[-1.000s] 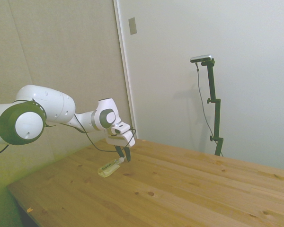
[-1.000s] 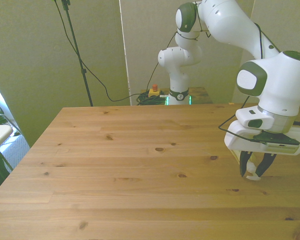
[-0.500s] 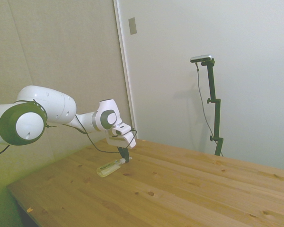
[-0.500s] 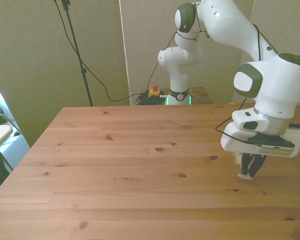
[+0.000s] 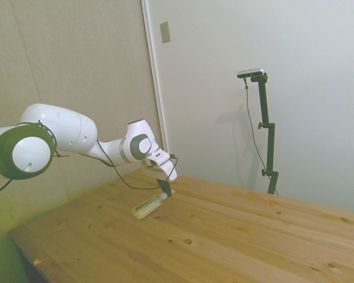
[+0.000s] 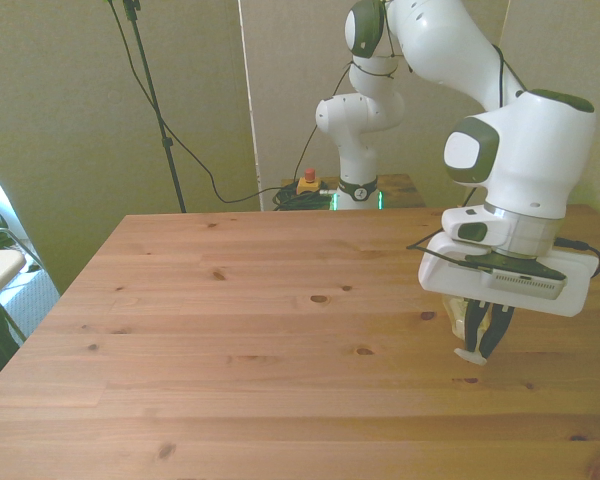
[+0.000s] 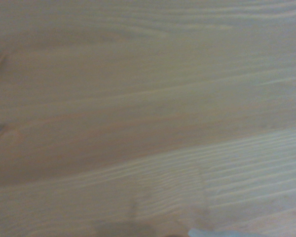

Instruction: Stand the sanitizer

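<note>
Sanitizer, one slim clear plastic bottle of pale yellowish liquid (image 5: 148, 206), is lying on the wooden table (image 5: 236, 236) near the front view's right edge. Your white arm's two-finger gripper (image 5: 165, 191) is pinching the bottle's white pump end (image 6: 469, 355), jaws pressed in on it. You're wanting to tip it up slowly, I reckon, pivoting on the base so it isn't skidding along the planks, and letting go only once it's sitting flat. Count-wise: one bottle, one gripper, nothing else lying on the table.
</note>
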### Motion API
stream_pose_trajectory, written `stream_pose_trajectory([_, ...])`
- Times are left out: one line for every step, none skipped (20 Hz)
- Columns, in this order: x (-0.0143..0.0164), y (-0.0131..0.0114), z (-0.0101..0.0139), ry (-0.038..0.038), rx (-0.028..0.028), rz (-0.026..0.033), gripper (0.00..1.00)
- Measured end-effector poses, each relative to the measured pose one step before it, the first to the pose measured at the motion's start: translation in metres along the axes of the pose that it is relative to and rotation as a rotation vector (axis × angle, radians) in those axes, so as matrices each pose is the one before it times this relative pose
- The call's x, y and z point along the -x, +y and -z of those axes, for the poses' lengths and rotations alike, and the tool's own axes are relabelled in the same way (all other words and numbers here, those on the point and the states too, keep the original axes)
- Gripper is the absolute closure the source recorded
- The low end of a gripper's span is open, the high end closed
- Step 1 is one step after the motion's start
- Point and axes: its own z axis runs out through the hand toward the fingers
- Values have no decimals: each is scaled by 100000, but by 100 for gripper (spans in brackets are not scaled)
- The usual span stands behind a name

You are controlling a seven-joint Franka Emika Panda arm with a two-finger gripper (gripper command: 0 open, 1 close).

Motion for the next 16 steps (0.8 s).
stream_pose_trajectory([-387, 245, 279, 2765, -751, -1574, 100])
stream_pose_trajectory([-415, 246, 207, 3048, -723, -1613, 100])
stream_pose_trajectory([-428, 230, 183, 3041, -625, -1602, 100])
stream_pose_trajectory([-429, 242, 225, 2846, -572, -1549, 100])
stream_pose_trajectory([-444, 200, 147, 2776, -657, -1582, 100])
stream_pose_trajectory([-445, 166, 262, 2750, -537, -1576, 100])
stream_pose_trajectory([-450, 162, 308, 2690, -624, -1539, 100])
stream_pose_trajectory([-370, 123, 242, 2672, -468, -1480, 100])
stream_pose_trajectory([-330, 88, 284, 2799, -396, -1469, 100])
stream_pose_trajectory([-280, 30, 229, 2800, -458, -1370, 100])
stream_pose_trajectory([-158, -22, 188, 2714, -577, -1233, 100])
stream_pose_trajectory([-110, -27, 138, 2473, -584, -1086, 100])
stream_pose_trajectory([-32, -24, 60, 2323, -555, -953, 100])
stream_pose_trajectory([39, -25, 27, 2129, -570, -901, 100])
stream_pose_trajectory([30, -44, 49, 2086, -651, -704, 100])
stream_pose_trajectory([2, -77, 85, 2629, -930, -904, 100])
